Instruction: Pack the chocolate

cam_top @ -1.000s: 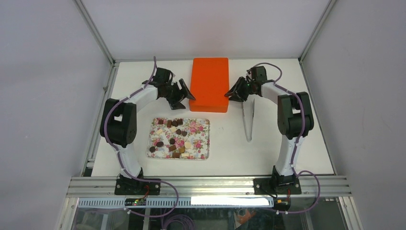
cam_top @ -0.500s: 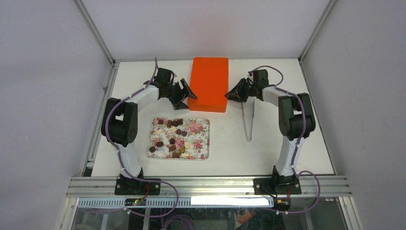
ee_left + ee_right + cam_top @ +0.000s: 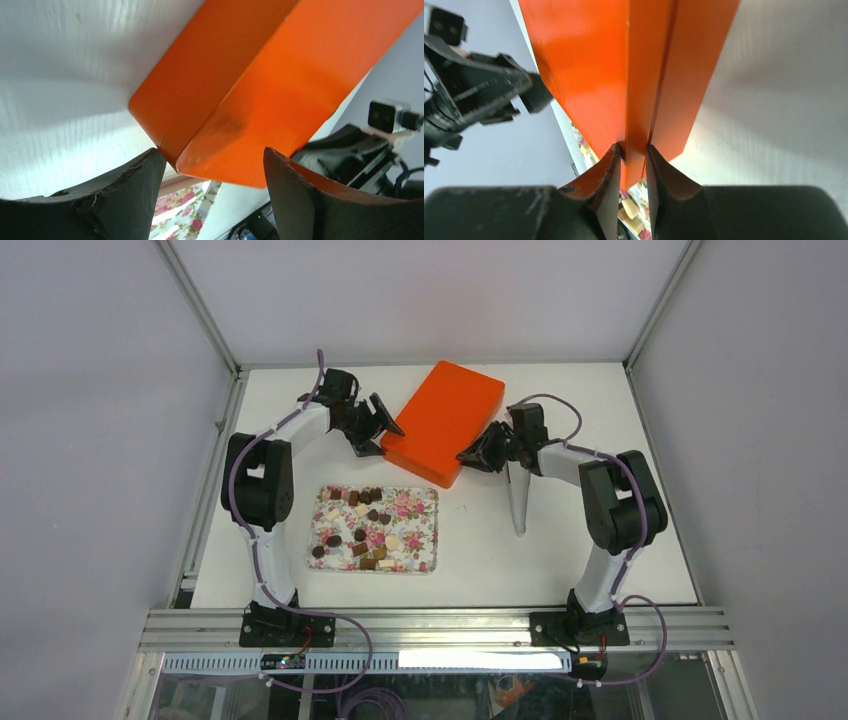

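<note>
The chocolate (image 3: 362, 525) is several small dark brown, light brown and cream pieces lying on a flowered tray (image 3: 428, 537) in front of the left arm. An orange box (image 3: 443, 422) lies askew at the back middle of the table. My left gripper (image 3: 378, 432) is open, its jaws either side of the box's near left corner (image 3: 212, 152). My right gripper (image 3: 475, 455) is shut on the box's right edge (image 3: 632, 147); the box (image 3: 594, 65) fills the right wrist view. A few cream pieces (image 3: 629, 207) show under the right jaws.
A pair of metal tongs (image 3: 517, 502) lies on the white table to the right of the tray, below my right gripper. Metal frame rails run along the table's left, right and near edges. The tray's edge (image 3: 185, 225) shows under my left jaws.
The orange box has turned clockwise, its far end swung right and its near end left. My right gripper has closed on its edge and moved nearer; my left gripper has moved slightly back.
</note>
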`<state>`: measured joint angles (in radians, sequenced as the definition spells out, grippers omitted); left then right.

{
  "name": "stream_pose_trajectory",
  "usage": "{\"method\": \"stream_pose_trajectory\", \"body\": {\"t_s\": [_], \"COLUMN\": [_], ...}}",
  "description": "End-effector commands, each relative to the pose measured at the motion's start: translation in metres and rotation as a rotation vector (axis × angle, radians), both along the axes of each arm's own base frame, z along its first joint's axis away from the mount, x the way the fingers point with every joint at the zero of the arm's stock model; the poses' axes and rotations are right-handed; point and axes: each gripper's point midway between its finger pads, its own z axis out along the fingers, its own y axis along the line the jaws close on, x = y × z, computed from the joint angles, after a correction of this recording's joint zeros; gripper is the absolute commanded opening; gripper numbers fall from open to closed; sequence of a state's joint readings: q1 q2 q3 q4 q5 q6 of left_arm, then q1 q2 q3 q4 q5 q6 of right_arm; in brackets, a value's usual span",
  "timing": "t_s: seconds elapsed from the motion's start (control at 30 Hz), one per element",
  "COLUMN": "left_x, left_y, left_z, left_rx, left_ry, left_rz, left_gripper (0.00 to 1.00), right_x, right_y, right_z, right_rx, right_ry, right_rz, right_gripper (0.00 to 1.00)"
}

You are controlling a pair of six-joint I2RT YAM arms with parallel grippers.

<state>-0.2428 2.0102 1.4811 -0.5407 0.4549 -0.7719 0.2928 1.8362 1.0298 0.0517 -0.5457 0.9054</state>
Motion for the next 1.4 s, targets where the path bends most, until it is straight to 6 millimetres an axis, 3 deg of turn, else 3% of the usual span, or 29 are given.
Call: {"method": "stream_pose_trajectory", "body": {"t_s": [0.0, 0.13, 0.27, 0.37, 0.5, 0.6, 0.7, 0.73, 0.8, 0.97, 1.1, 1.23, 1.37], "left_x": [0.032, 0.046, 0.055, 0.06, 0.063, 0.062, 0.059, 0.058, 0.056, 0.047, 0.037, 0.029, 0.025], "left_y": [-0.019, -0.023, -0.023, -0.021, -0.019, -0.017, -0.013, -0.011, -0.007, 0.001, 0.006, 0.01, 0.011], "left_z": [0.027, 0.03, 0.041, 0.053, 0.069, 0.079, 0.087, 0.088, 0.094, 0.11, 0.119, 0.126, 0.135], "left_rx": [-0.049, -0.052, -0.043, -0.026, -0.015, -0.004, 0.011, 0.02, 0.035, 0.067, 0.081, 0.093, 0.09], "left_ry": [-0.13, -0.151, -0.188, -0.226, -0.269, -0.289, -0.307, -0.308, -0.323, -0.356, -0.373, -0.385, -0.401], "left_rz": [-0.057, -0.064, -0.063, -0.062, -0.07, -0.067, -0.06, -0.056, -0.054, -0.051, -0.059, -0.064, -0.064], "left_gripper": [0.73, 0.73, 0.73, 0.74, 0.74, 0.74, 0.74, 0.74, 0.74, 0.75, 0.75, 0.76, 0.77], "right_x": [-0.046, -0.05, -0.04, -0.025, -0.006, 0.013, 0.032, 0.039, 0.053, 0.081, 0.099, 0.114, 0.126], "right_y": [0.018, 0.03, 0.023, -0.001, -0.047, -0.082, -0.109, -0.116, -0.129, -0.148, -0.151, -0.152, -0.154], "right_z": [-0.012, 0.003, 0.031, 0.064, 0.093, 0.107, 0.113, 0.105, 0.105, 0.095, 0.088, 0.099, 0.123], "right_rx": [-0.04, -0.037, -0.118, -0.22, -0.362, -0.491, -0.618, -0.671, -0.762, -0.904, -0.945, -0.962, -0.978], "right_ry": [0.094, 0.067, -0.006, -0.099, -0.163, -0.199, -0.174, -0.141, -0.12, -0.058, -0.047, -0.068, -0.125], "right_rz": [0.058, 0.096, 0.123, 0.107, 0.064, 0.013, -0.013, -0.01, -0.018, -0.017, -0.021, -0.034, -0.066], "right_gripper": [0.25, 0.3, 0.51, 0.62, 0.63, 0.53, 0.21, 0.12, 0.0, 0.0, 0.0, 0.0, 0.0]}}
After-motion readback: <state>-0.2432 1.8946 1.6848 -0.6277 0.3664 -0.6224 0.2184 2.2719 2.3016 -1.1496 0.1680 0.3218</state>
